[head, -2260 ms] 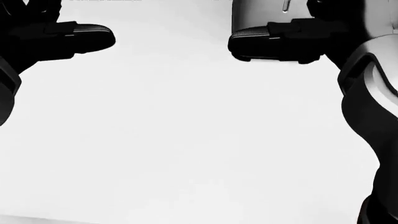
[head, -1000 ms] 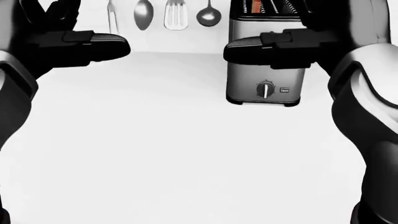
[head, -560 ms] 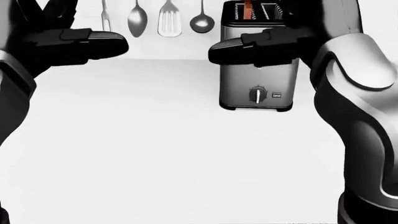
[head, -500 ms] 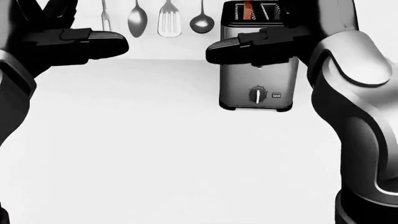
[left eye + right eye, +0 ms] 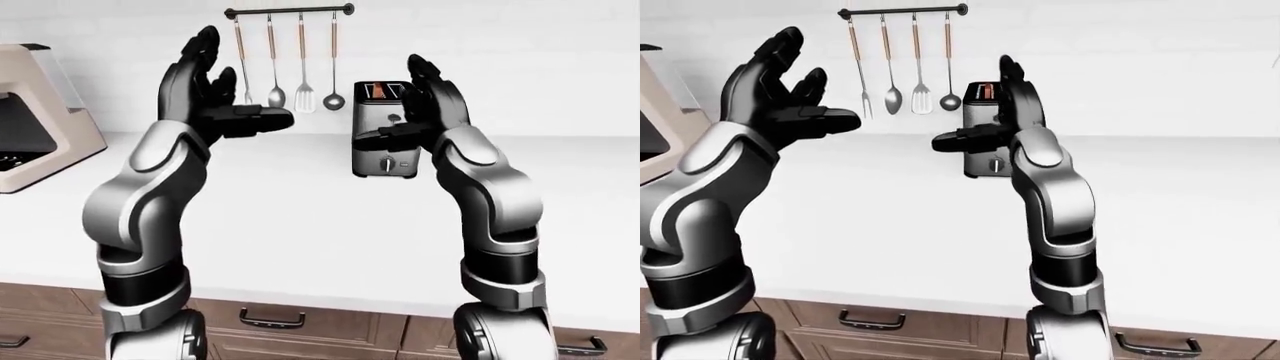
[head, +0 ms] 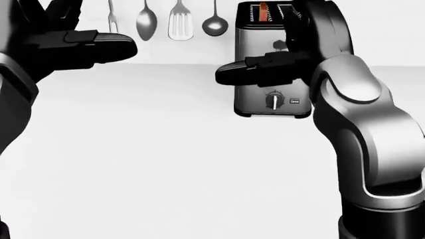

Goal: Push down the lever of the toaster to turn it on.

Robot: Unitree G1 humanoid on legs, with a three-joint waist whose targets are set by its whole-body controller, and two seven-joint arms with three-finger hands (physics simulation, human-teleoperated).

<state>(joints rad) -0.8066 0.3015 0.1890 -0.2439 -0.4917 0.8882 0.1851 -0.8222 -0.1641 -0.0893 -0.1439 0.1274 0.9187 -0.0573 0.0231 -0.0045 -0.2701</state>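
Observation:
The silver toaster (image 6: 272,94) stands on the white counter (image 6: 166,164) against the wall, with a round knob low on its face and an orange-brown slice of bread in one top slot. My right hand (image 5: 408,105) is open and raised right in front of the toaster's upper half. Its thumb (image 6: 242,73) points left across the toaster's face. The hand hides most of the lever area, so I cannot tell the lever's position. My left hand (image 5: 235,84) is open, raised at the left, well apart from the toaster.
Several utensils hang from a black rail (image 5: 290,11) on the wall, left of the toaster. A beige appliance (image 5: 35,112) stands at the far left of the counter. Wooden drawers (image 5: 270,319) run below the counter's edge.
The head view tilted up early on, bringing the toaster and utensils into sight. My right hand and arm then moved left and lower, across the toaster's face. My left hand stayed put.

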